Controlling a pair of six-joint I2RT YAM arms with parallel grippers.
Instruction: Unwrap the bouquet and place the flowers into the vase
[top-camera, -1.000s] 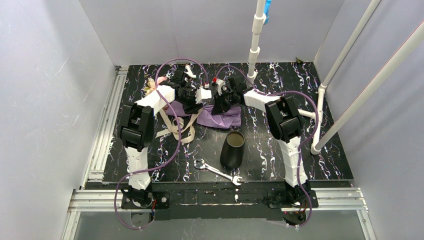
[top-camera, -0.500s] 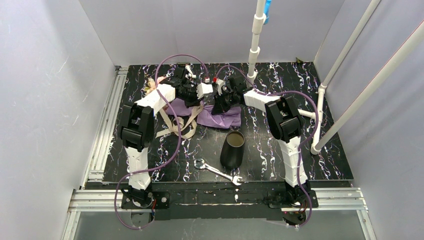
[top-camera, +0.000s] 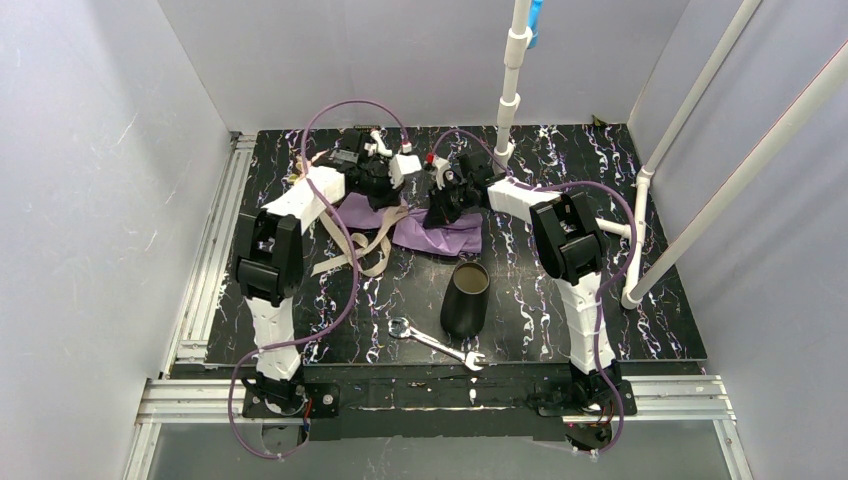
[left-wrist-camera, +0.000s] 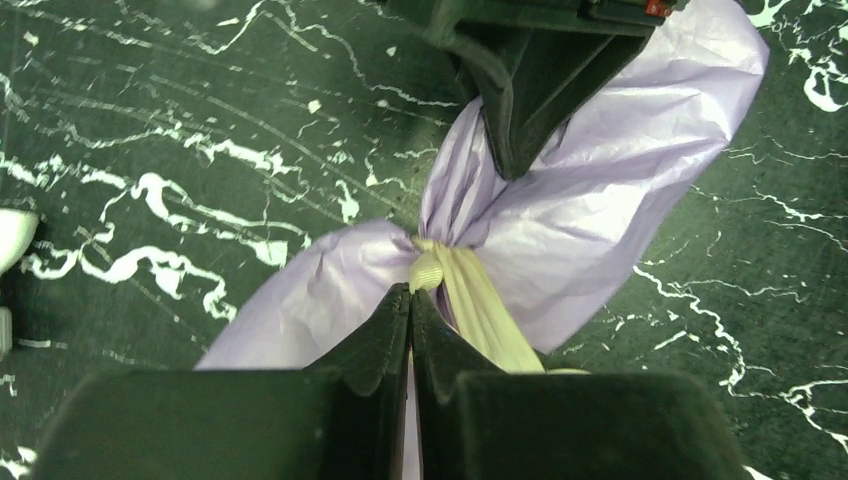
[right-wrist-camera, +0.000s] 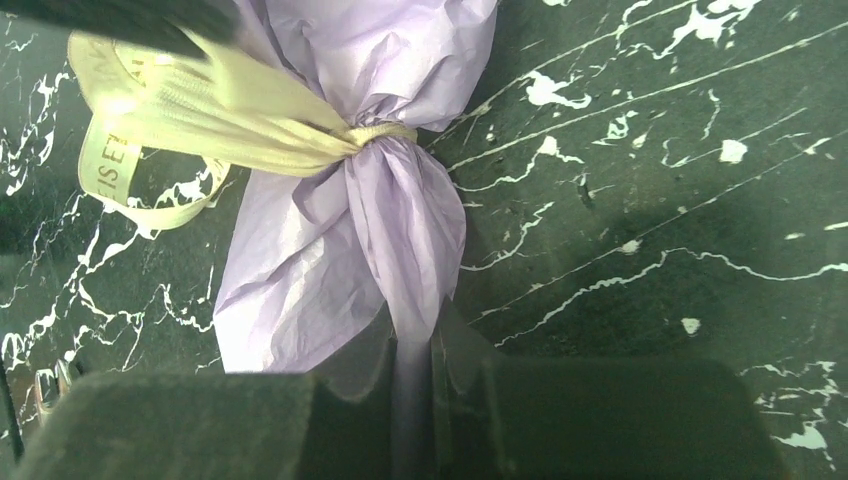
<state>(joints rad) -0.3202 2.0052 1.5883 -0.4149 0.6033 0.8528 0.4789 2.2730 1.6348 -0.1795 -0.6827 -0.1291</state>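
Note:
The bouquet (top-camera: 440, 236) lies on the table, its purple paper (right-wrist-camera: 330, 250) cinched by a beige ribbon (right-wrist-camera: 250, 125). In the left wrist view my left gripper (left-wrist-camera: 411, 292) is shut, its tips right at the ribbon knot (left-wrist-camera: 428, 268). In the right wrist view the ribbon runs taut from the knot to that gripper. My right gripper (right-wrist-camera: 412, 335) is shut on the twisted paper tail below the knot. The arms hide most of the flowers (top-camera: 301, 166). Nearer to me, the black vase (top-camera: 466, 298) stands upright, apart from both grippers.
A steel wrench (top-camera: 437, 344) lies in front of the vase, near the table's front edge. Loose ribbon tails (top-camera: 355, 255) trail left of the vase. A white pipe post (top-camera: 510, 95) rises at the back, and slanted pipes (top-camera: 690, 170) cross the right side.
My left gripper has shut and drawn back toward the far edge. The ribbon tails have been pulled after it. The right arm has stayed put.

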